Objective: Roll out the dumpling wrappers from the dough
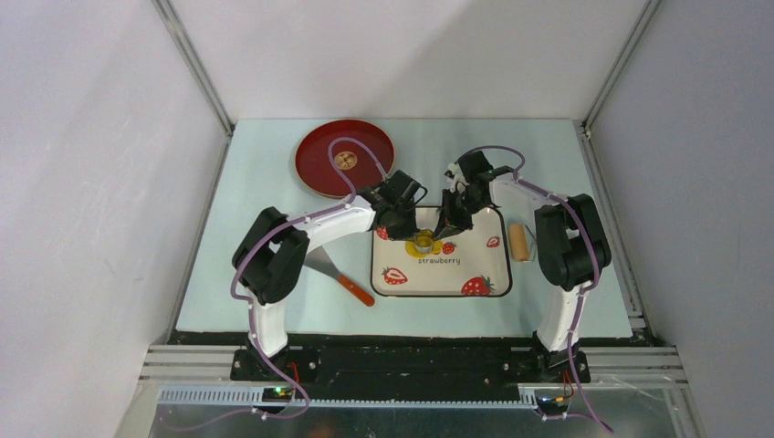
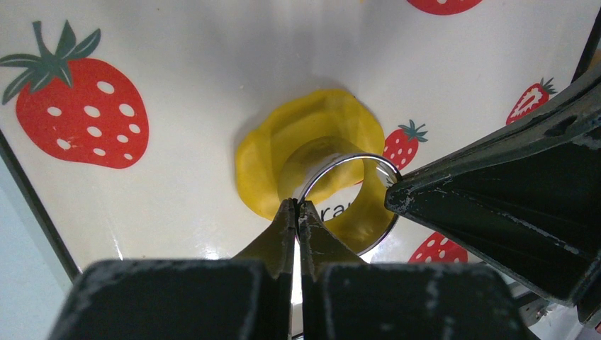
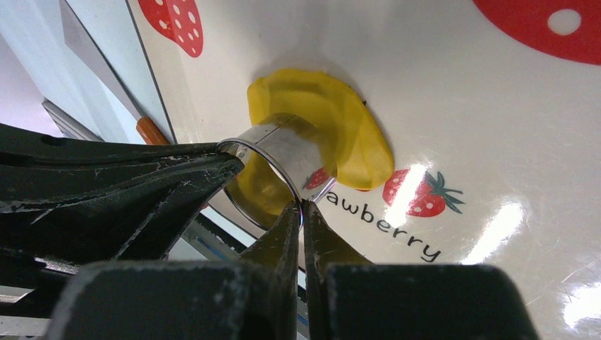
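The dough (image 2: 283, 134) is a flattened yellow patch on the strawberry tray (image 1: 475, 265). A metal ring cutter (image 2: 368, 212) stands in it, and the tray's print shows through the ring. My left gripper (image 2: 298, 206) is shut on the ring's rim, pinching the thin wall. My right gripper (image 3: 302, 207) is shut on the rim at the opposite side. In the top view both grippers meet over the cutter (image 1: 424, 243) near the tray's back. In the right wrist view the dough (image 3: 354, 127) wraps round the cutter (image 3: 280, 149). I cannot make out any dumpling wrappers.
A red plate (image 1: 319, 173) lies at the back left with a small round tan piece (image 1: 345, 160) at its centre. A wooden roller (image 1: 519, 242) rests right of the tray. A spatula with an orange handle (image 1: 354, 289) lies left of the tray.
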You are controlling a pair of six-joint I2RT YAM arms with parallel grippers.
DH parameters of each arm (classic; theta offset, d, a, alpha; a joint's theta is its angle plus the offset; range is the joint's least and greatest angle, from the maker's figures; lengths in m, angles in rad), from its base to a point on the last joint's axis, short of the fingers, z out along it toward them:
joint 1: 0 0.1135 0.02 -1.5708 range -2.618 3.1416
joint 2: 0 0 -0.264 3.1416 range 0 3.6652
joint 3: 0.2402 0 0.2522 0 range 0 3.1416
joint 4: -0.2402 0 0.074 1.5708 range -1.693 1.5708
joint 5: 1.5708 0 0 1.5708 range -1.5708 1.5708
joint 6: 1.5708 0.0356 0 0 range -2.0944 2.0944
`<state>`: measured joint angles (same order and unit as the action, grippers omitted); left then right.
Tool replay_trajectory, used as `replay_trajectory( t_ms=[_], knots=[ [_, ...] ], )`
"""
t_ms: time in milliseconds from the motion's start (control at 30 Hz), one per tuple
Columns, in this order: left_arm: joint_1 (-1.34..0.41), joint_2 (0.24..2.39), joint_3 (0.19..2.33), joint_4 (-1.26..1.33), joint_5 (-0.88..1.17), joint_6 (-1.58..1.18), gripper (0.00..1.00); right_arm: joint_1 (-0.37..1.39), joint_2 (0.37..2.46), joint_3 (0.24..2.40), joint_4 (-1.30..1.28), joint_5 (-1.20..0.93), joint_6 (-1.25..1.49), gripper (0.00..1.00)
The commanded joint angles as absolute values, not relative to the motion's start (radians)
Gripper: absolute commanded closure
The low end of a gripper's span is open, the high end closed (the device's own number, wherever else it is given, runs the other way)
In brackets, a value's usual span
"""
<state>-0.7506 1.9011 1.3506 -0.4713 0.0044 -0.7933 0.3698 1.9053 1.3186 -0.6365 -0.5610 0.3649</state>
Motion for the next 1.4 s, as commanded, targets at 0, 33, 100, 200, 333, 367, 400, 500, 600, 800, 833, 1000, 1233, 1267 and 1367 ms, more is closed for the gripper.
replay_trajectory(
  t_ms=[0, 33, 100, 200, 333, 367, 400, 500, 600, 800, 833, 1000, 1233, 1267, 1367],
  knots=[
    [-0.763, 1.916, 1.398, -0.441, 0.004, -0.787, 1.00, 0.373, 1.885, 1.314, -0.585, -0.571, 0.362, 0.96],
    [-0.763, 1.918, 1.400, -0.440, 0.004, -0.787, 1.00, 0.373, 1.883, 1.313, -0.581, -0.571, 0.362, 0.96],
    [-0.764, 1.920, 1.401, -0.439, 0.004, -0.786, 1.00, 0.373, 1.881, 1.313, -0.577, -0.573, 0.362, 0.96],
    [-0.762, 1.924, 1.406, -0.440, 0.004, -0.785, 1.00, 0.373, 1.884, 1.313, -0.571, -0.575, 0.362, 0.96],
    [-0.763, 1.930, 1.413, -0.441, 0.003, -0.783, 1.00, 0.373, 1.887, 1.313, -0.566, -0.577, 0.362, 0.96],
    [-0.762, 1.931, 1.412, -0.440, 0.004, -0.782, 1.00, 0.374, 1.888, 1.313, -0.565, -0.578, 0.362, 0.96],
    [-0.762, 1.930, 1.411, -0.440, 0.004, -0.781, 1.00, 0.374, 1.888, 1.313, -0.560, -0.579, 0.362, 0.96],
    [-0.762, 1.932, 1.413, -0.440, 0.003, -0.779, 1.00, 0.374, 1.898, 1.314, -0.556, -0.585, 0.363, 0.96],
    [-0.761, 1.938, 1.417, -0.442, 0.004, -0.778, 1.00, 0.376, 1.900, 1.306, -0.542, -0.586, 0.363, 0.96],
    [-0.756, 1.938, 1.423, -0.441, 0.003, -0.767, 1.00, 0.376, 1.898, 1.285, -0.507, -0.591, 0.370, 0.97],
    [-0.756, 1.938, 1.423, -0.442, 0.003, -0.765, 1.00, 0.377, 1.908, 1.285, -0.506, -0.592, 0.369, 0.97],
    [-0.754, 1.954, 1.424, -0.442, 0.006, -0.765, 1.00, 0.376, 1.922, 1.260, -0.496, -0.578, 0.367, 0.97],
    [-0.753, 1.998, 1.417, -0.441, 0.046, -0.788, 1.00, 0.376, 1.945, 1.235, -0.479, -0.574, 0.364, 1.00],
    [-0.754, 2.001, 1.413, -0.441, 0.050, -0.792, 1.00, 0.376, 1.951, 1.234, -0.478, -0.575, 0.364, 1.00],
    [-0.753, 2.013, 1.400, -0.442, 0.055, -0.806, 1.00, 0.377, 1.963, 1.230, -0.477, -0.570, 0.362, 1.00]
  ],
)
